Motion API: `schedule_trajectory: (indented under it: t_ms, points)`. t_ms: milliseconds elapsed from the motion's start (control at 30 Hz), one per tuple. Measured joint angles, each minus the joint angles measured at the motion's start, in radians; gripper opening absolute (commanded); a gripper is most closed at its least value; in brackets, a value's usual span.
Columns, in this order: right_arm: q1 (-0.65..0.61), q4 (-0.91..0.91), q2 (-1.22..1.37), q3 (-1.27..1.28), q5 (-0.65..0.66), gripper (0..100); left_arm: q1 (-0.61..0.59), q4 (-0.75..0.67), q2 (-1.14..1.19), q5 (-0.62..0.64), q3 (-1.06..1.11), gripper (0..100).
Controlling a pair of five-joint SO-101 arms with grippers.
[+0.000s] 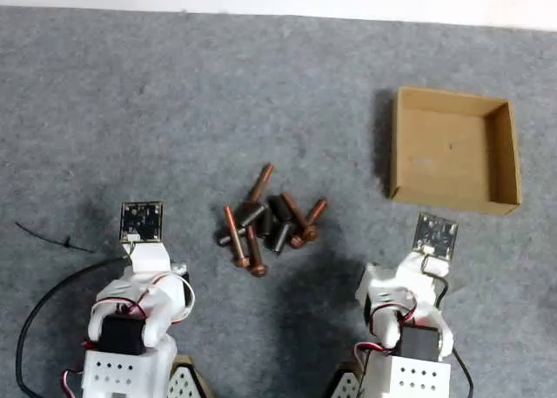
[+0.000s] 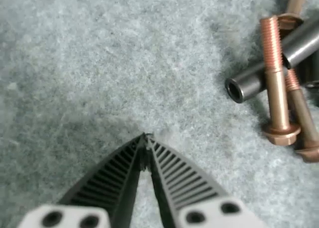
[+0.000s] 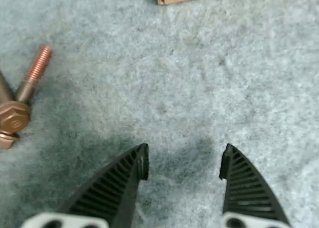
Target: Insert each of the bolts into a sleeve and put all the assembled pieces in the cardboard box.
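The bolts (image 1: 235, 237) and sleeves (image 1: 280, 210) lie in one loose heap on the grey mat (image 1: 130, 93), about midway between the two arms and a little ahead of them. The copper-coloured bolts point in different directions and several cross or lean on the dark tubes; none can be seen sitting inside a sleeve. One bolt sticks out of the far side of the heap, and two lie side by side at its left edge with their heads toward the arms.

In the left wrist view one long bolt lies across the open-ended tube (image 2: 251, 81), with its hex head resting on the mat.

The cardboard box (image 1: 500, 145) sits open side up, well apart from the heap, to the right and farther back, ahead of the right arm (image 1: 409, 315).

The left gripper (image 2: 145, 138) hangs over bare mat beside the heap, its two ribbed fingers pressed together at the tips with nothing between them. The right gripper (image 3: 184, 160) has its fingers spread wide over bare mat, between the heap and the box.

A thin black cable tie (image 1: 52, 239) lies on the mat left of the left arm (image 1: 139, 306).
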Motion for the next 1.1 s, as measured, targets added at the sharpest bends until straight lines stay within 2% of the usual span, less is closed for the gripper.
schedule_trajectory:
  t_ms: [67, 200, 367, 467, 567, 700, 800, 933, 1000, 1100]
  points:
    - [0.000, 0.000, 0.000, 0.000, 0.000, 21.7, -0.017, 0.002, 0.000, 0.000, 0.000, 1]
    - [0.000, 0.000, 0.000, 0.000, 0.000, 21.7, -0.155, 0.002, 0.000, 0.000, 0.000, 1]
    - [0.000, 0.000, 0.000, 0.000, 0.000, 21.7, -0.176, 0.025, 0.000, -0.002, -0.011, 1]
    - [0.000, 0.000, 0.000, 0.000, 0.000, 21.7, -0.233, 0.057, 0.000, -0.014, -0.037, 1]
    - [-0.002, -0.003, 0.000, 0.000, -0.003, 21.7, -0.348, 0.072, 0.000, -0.146, -0.098, 1]
    - [-0.018, -0.020, 0.000, 0.000, -0.003, 21.7, -0.575, 0.074, -0.006, -0.457, -0.161, 1]
    - [0.052, -0.023, 0.000, 0.000, -0.003, 22.0, -0.671, -0.017, -0.002, -0.571, -0.172, 1]
    - [0.207, -0.060, 0.000, 0.000, -0.003, 22.0, -0.680, -0.192, -0.002, -0.594, -0.230, 1]
    - [0.275, -0.092, 0.000, 0.000, 0.015, 22.0, -0.664, -0.203, -0.002, -0.597, -0.299, 1]
    - [0.316, -0.106, 0.000, 0.000, 0.098, 22.0, -0.571, -0.160, 0.015, -0.600, -0.430, 1]
